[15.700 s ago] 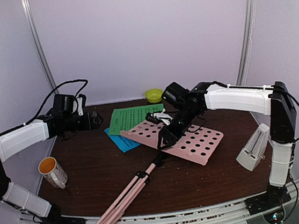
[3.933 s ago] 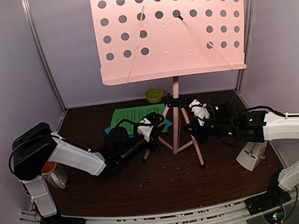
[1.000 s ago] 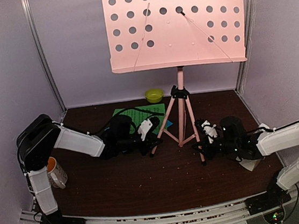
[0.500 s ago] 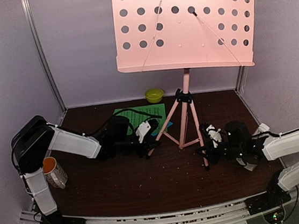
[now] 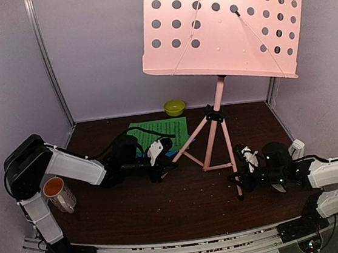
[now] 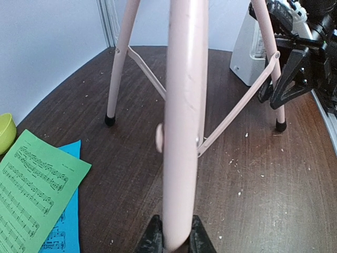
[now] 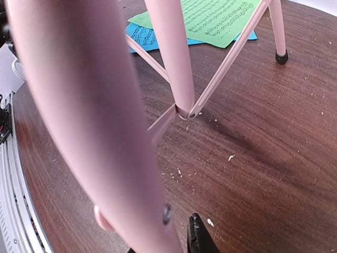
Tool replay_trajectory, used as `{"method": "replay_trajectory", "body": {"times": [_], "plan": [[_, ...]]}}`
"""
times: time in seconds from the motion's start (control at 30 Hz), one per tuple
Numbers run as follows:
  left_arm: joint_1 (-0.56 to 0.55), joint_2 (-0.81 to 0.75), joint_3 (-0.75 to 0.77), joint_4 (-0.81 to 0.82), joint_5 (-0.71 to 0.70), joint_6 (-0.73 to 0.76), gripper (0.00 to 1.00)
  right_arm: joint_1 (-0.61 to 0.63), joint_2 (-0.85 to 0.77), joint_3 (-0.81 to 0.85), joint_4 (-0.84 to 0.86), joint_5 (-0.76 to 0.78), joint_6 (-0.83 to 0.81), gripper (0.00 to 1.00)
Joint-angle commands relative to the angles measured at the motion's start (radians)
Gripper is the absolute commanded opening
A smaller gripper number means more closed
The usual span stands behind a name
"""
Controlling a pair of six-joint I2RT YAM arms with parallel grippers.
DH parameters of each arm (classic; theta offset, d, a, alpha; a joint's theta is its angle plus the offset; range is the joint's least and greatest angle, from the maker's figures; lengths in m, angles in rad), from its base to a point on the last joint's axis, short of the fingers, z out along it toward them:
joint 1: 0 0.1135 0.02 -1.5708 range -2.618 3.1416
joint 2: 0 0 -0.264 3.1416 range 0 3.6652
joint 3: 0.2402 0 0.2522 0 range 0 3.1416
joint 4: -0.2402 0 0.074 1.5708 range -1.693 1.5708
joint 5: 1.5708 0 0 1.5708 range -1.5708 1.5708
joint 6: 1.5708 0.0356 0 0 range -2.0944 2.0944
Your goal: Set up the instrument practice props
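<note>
The pink music stand stands upright on its tripod, and its perforated desk (image 5: 225,28) leans to the right high above the table. My left gripper (image 5: 159,159) is shut on the left leg (image 6: 181,132), which runs between both fingertips (image 6: 152,238). At the near right, my right gripper (image 5: 239,182) is shut on the right leg (image 7: 95,116); only one finger (image 7: 197,237) shows. The green music sheet (image 5: 157,131) lies over the blue one (image 5: 173,153) behind the left gripper. The pale metronome (image 6: 253,52) stands behind my right arm and is mostly hidden in the top view.
A white mug (image 5: 59,194) with an orange inside sits at the left edge beside my left arm. The lime-green bowl (image 5: 174,107) rests at the back wall. Pale crumbs are scattered over the dark wooden table (image 5: 166,206).
The whole stand has slid to the right and its desk now tilts further right. My right gripper has drawn the right leg toward the near right; my left gripper has stayed on the left leg.
</note>
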Motion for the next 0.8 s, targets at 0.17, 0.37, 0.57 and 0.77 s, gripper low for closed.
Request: {"method": "replay_trajectory", "body": {"times": [0.17, 0.37, 0.57, 0.77], "plan": [[0.103, -0.019, -0.152, -0.157, -0.128, -0.088, 0.0, -0.026, -0.053, -0.068, -0.191, 0.166, 0.369, 0.0], [0.105, -0.017, -0.205, -0.131, -0.138, -0.096, 0.0, 0.028, 0.024, 0.001, -0.188, 0.198, 0.309, 0.0], [0.105, -0.01, -0.249, -0.081, -0.196, -0.123, 0.0, 0.049, 0.165, 0.092, -0.166, 0.22, 0.237, 0.0], [0.105, 0.014, -0.209, -0.083, -0.232, -0.119, 0.0, 0.047, 0.258, 0.16, -0.165, 0.261, 0.188, 0.0]]}}
